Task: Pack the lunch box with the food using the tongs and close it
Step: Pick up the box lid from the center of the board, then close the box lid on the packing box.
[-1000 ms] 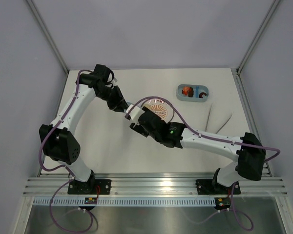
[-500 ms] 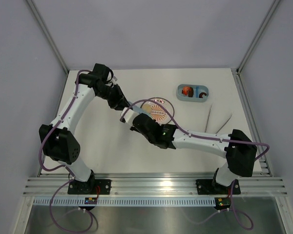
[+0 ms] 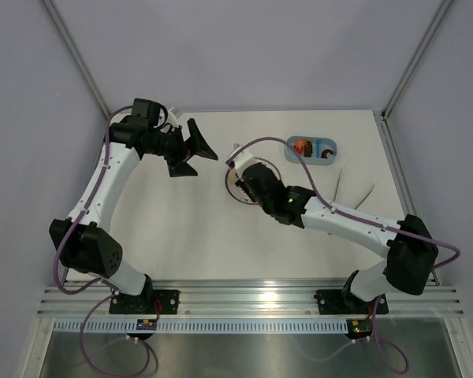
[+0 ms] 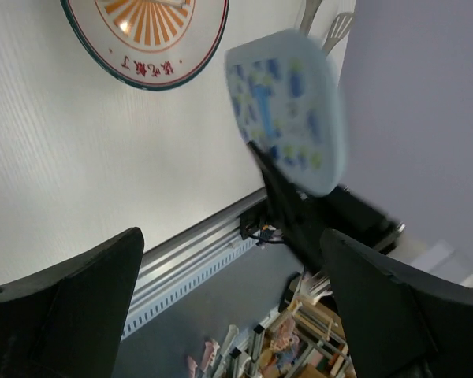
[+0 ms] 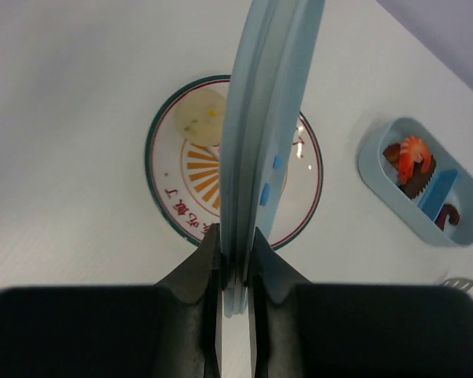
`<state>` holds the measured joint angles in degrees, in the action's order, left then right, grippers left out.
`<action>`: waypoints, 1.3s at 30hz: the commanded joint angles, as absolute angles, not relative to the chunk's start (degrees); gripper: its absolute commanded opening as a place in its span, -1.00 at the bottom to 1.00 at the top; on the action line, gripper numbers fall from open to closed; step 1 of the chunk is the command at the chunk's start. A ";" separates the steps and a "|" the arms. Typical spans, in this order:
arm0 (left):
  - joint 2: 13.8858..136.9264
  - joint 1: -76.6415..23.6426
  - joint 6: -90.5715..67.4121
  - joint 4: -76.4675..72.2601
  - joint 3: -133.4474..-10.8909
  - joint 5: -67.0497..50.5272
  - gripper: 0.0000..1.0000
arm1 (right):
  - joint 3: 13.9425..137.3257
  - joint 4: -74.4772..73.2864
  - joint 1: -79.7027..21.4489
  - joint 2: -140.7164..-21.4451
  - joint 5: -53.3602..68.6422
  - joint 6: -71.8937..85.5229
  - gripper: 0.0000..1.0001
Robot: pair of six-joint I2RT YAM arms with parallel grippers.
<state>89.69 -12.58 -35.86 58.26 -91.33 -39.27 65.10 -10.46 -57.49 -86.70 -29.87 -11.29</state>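
Observation:
The flat pale-blue lid (image 5: 264, 134) stands edge-on between the fingers of my right gripper (image 5: 236, 272), which is shut on its lower rim, above the orange sunburst plate (image 5: 181, 185). In the left wrist view the same lid (image 4: 288, 110) hangs in the air, patterned face showing. My left gripper (image 3: 191, 150) is open and empty, to the left of the plate. The lunch box (image 3: 311, 148) sits uncovered at the back right, and food (image 5: 414, 157), red-orange and dark brown pieces, lies in it beside a blue divider. The tongs (image 3: 355, 189) lie on the table right of the plate.
A pale scrap (image 5: 199, 118) lies on the plate's left side. The right arm (image 3: 339, 220) stretches diagonally across the table's middle. Frame posts stand at the back corners, and an aluminium rail (image 3: 244, 299) runs along the near edge.
My left gripper opened, let go of the lid and rose a little. My right gripper shut on the lid and moved right and back with it, over the plate.

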 commanded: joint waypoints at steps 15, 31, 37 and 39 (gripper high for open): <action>77.26 -6.24 -34.99 45.52 -84.90 -33.32 0.98 | 65.05 -9.08 -15.91 -81.12 -6.32 50.96 -1.00; 79.45 -7.21 -31.82 47.28 -84.38 -33.75 0.98 | 52.73 34.16 -11.96 -92.35 -20.83 67.58 -1.00; 79.89 -7.12 -30.24 48.60 -84.11 -33.58 0.98 | 52.83 45.07 -9.50 -101.24 -19.43 71.54 -1.00; 80.16 -7.21 -29.53 49.48 -84.55 -33.49 0.98 | 52.21 54.25 -8.53 -104.22 -17.58 72.59 -1.00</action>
<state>79.68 -6.96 -31.68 49.76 -84.71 -32.75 52.34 37.47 -10.04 -101.23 -17.26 68.90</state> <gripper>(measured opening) 0.988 0.169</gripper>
